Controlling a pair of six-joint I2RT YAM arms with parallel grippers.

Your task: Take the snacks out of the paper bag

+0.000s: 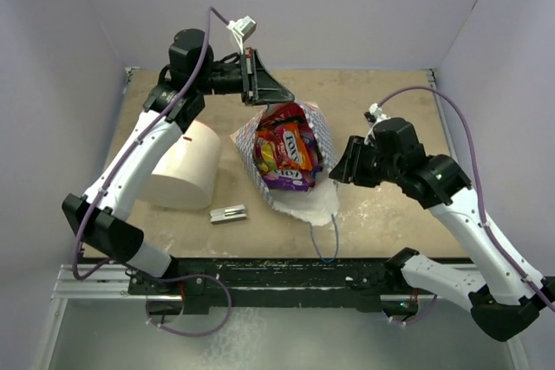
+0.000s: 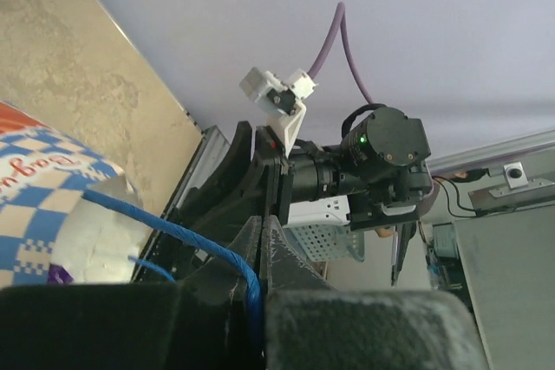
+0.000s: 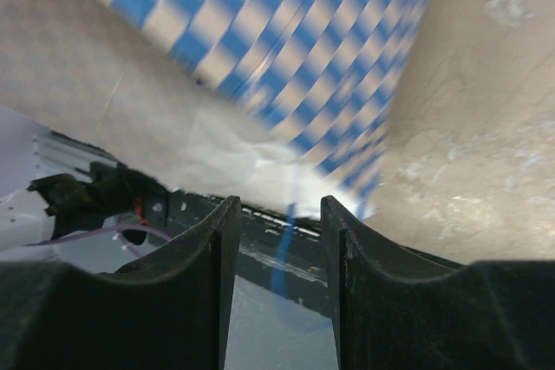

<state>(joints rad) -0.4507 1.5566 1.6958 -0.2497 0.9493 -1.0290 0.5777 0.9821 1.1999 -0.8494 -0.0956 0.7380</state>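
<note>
The left claw [image 2: 263, 230] pinches the blue string [image 2: 165, 227] tight, probably to hold the paper bag [image 1: 303, 204] open so the open, empty right claw [image 3: 279, 210] can reach the snacks [image 1: 286, 152].

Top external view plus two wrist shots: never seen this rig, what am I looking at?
Two robot arms are bolted at the near edge of a table. The top view looks down from above and behind them; the other two pictures come from a camera on each wrist. On the table lie a paper bag with snacks inside, a white cylinder and a small grey clip. The left arm's jaws are shut on the bag's blue string handle. The right arm's jaws stand open beside the bag's checkered side, holding nothing.
</note>
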